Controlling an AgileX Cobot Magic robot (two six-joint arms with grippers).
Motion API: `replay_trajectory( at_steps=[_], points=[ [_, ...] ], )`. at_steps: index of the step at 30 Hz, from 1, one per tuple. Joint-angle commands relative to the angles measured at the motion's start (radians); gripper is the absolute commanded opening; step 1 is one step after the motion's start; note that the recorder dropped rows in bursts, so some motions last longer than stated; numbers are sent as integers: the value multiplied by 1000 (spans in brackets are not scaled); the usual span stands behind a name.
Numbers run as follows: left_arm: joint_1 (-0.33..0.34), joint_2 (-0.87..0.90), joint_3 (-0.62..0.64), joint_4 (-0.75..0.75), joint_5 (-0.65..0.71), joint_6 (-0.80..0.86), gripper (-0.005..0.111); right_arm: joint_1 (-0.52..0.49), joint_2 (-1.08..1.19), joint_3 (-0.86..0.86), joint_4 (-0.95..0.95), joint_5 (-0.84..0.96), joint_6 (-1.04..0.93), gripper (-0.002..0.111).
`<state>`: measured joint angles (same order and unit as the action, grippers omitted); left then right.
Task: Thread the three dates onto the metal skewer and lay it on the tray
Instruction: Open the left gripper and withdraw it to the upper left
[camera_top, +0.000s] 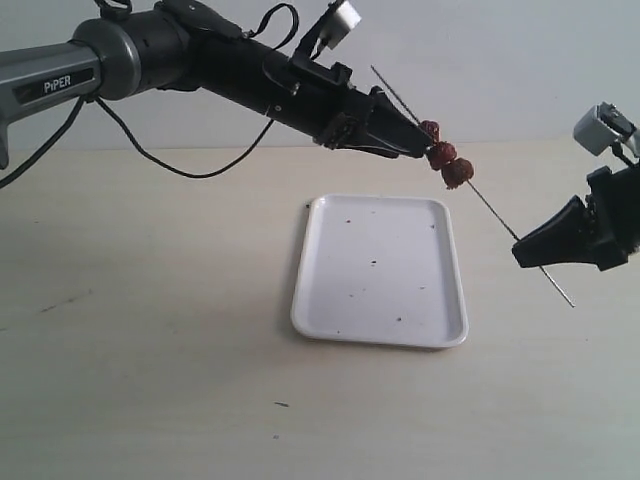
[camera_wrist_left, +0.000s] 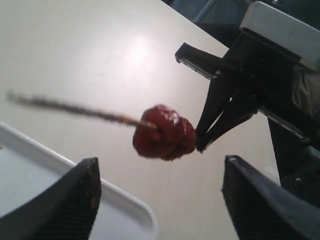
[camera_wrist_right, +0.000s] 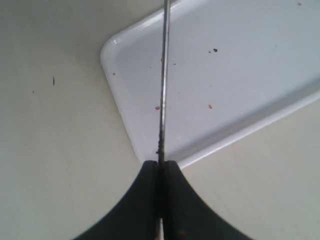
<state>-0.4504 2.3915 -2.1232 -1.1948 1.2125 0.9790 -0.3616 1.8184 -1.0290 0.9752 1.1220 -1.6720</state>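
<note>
A: Left side?
B: The left gripper (camera_top: 415, 140) is up high, its arm reaching in from the far left. Jaws are apart. Its wrist view shows both fingers (camera_wrist_left: 75, 200) flanking the fruit with clear gaps, holding nothing.
A: Tray?
B: The tray (camera_top: 380, 240) is flat on the counter (camera_top: 150, 350), centre. Only specks on it.
A: Dates?
B: The three dates (camera_top: 441, 153) are on the metal skewer (camera_top: 495, 212), packed touching, in the air just right of the left jaws and above the tray's far right corner.
A: Who's carrying?
B: The right gripper (camera_top: 520, 250). Its jaws are clamped together on the lower bare stretch of rod, and the skewer slopes up and left from there.
A: Handling?
B: My read: the rod is light, stiff, smooth and thin, so it can twist or slip in a pinch. Grip bare metal, clear of the fruit. The dates look soft. A squeeze would dent them, and they may slide down the slope.
A: Blind spots?
B: The left wrist view sees the stack end-on, so it reads as one blurred lump, possibly hiding two. The rod's far tip is smeared there. The right wrist view cuts the dates off entirely.
</note>
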Motion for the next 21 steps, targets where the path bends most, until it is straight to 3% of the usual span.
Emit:
replay_trajectory(
  at_steps=[1,5,8,9,10,14,18,21],
  points=[
    [58,-6,0,-52,6,-4,56,1,-8,-7,150,5,175,0],
    [124,-6,0,-130,9,-4,42,1,-8,-7,204,6,284,0],
    [166,-10,0,-101,9,-29,18,9,1,38,337,25,269,0],
    [178,-16,0,-56,9,-45,5,22,1,68,380,37,228,0],
    [188,-22,4,-6,9,-45,0,40,3,102,408,39,197,0],
    [207,-51,52,64,9,-43,0,134,3,211,496,-51,173,0],
    [231,-123,170,-52,9,77,0,238,3,284,630,-177,175,0],
    [257,-195,276,-149,9,177,0,289,3,293,666,-161,196,0]
  ],
)
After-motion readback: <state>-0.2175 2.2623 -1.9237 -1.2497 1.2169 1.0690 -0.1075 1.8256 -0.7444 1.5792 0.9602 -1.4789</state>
